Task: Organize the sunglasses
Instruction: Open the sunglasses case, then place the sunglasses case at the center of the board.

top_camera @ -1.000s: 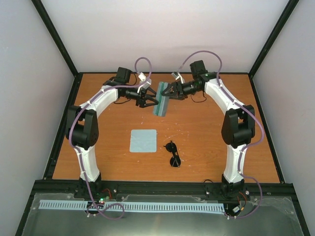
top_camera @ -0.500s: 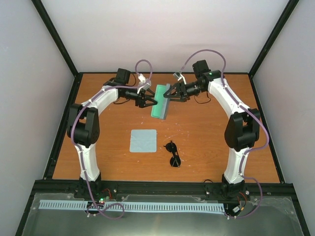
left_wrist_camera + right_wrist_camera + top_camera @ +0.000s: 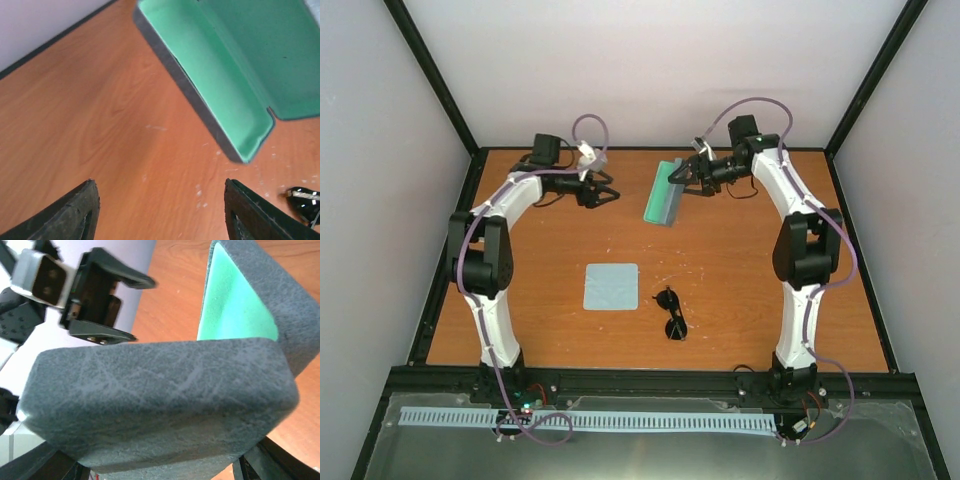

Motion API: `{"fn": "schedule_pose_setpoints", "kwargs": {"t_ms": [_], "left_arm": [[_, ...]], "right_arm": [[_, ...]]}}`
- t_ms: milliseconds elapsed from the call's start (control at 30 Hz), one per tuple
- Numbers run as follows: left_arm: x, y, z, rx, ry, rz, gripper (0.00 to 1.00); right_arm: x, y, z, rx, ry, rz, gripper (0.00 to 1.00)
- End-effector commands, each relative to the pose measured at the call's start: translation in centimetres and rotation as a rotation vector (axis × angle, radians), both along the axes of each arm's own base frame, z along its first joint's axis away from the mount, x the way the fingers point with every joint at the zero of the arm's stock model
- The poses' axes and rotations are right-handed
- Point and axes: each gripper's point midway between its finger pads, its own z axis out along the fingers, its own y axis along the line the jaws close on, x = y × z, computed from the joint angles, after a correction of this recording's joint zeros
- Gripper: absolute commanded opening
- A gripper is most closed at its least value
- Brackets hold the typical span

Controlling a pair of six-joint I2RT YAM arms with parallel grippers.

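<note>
Over the last second the grey-blue case (image 3: 664, 193) has gone from standing shut on its edge between the two arms to being held open above the desk, its green lining turned up, in the upper middle of the overhead view. The left pincer (image 3: 604, 193) has let go and drawn back toward the upper left. Its jaws stand wide and hold nothing, and in its own wrist view only bare desk (image 3: 750, 280) lies between its fingers, with the open case ahead at the upper right. The right pincer (image 3: 683, 180) remains clamped on one half of the case. Its wrist view is filled by the grey shell lying across the gap between its fingers. The case has also shifted a little up and to the right under that grip. The sunglasses (image 3: 671, 313) have not moved: they lie on the desk in the lower middle, well apart from the case and just right of the pale blue cloth (image 3: 611, 286). So the opening step looks done, and the case seems ready to receive them. Probably the free left arm should now come down the frame to fetch the pair while the right keeps the case steady.
</note>
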Motion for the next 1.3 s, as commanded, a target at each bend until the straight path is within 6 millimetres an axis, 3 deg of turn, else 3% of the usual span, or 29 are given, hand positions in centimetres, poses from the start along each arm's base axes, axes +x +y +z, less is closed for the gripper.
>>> {"fn": "schedule_pose_setpoints", "kwargs": {"t_ms": [0, 300, 400, 633, 900, 1033, 1267], "left_arm": [[1.8, 3.7, 1.7, 0.025, -0.068, 0.106, 0.68], [1.2, 4.0, -1.4, 0.087, -0.062, 0.05, 0.61], [1.1, 3.9, -1.6, 0.085, -0.052, 0.046, 0.61], [0.6, 3.8, -1.9, 0.074, -0.029, 0.036, 0.61], [0.3, 3.7, -2.4, 0.063, -0.009, 0.032, 0.61], [0.1, 3.7, -2.3, 0.057, -0.005, 0.03, 0.61], [0.0, 3.6, -2.5, 0.053, 0.0, 0.03, 0.61]], "right_arm": [[2.0, 0.4, -2.6, 0.011, 0.101, -0.001, 0.03], [3.3, 0.8, -11.1, -0.117, 0.25, -0.044, 0.03], [3.9, 1.2, -12.2, -0.103, 0.274, -0.089, 0.03], [2.9, 1.1, -14.8, -0.148, 0.351, -0.072, 0.04], [1.8, 0.8, -17.6, -0.209, 0.412, -0.071, 0.16], [1.7, 0.6, -18.0, -0.221, 0.419, -0.08, 0.21], [2.1, 0.6, -17.9, -0.223, 0.413, -0.095, 0.4]]}}
